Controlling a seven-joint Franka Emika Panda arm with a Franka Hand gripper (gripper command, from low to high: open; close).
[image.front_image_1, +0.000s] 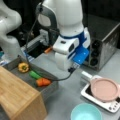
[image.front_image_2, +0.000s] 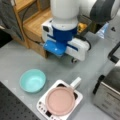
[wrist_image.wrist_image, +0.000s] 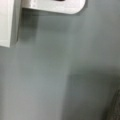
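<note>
Pink pan (image.front_image_2: 60, 100), turquoise bowl (image.front_image_2: 32, 80), orange carrot (image.front_image_1: 43, 81), yellow pepper (image.front_image_1: 23, 67), grey table (image.front_image_2: 15, 60)

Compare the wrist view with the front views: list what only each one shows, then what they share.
Only the wrist view: a close look at bare surface beside a white edge; no fingertips show.

Only the front views: the gripper, low over the table, a pink pan on a white cooktop, a teal bowl, a grey tray holding a yellow pepper and a carrot.

Shared: the grey table.
</note>
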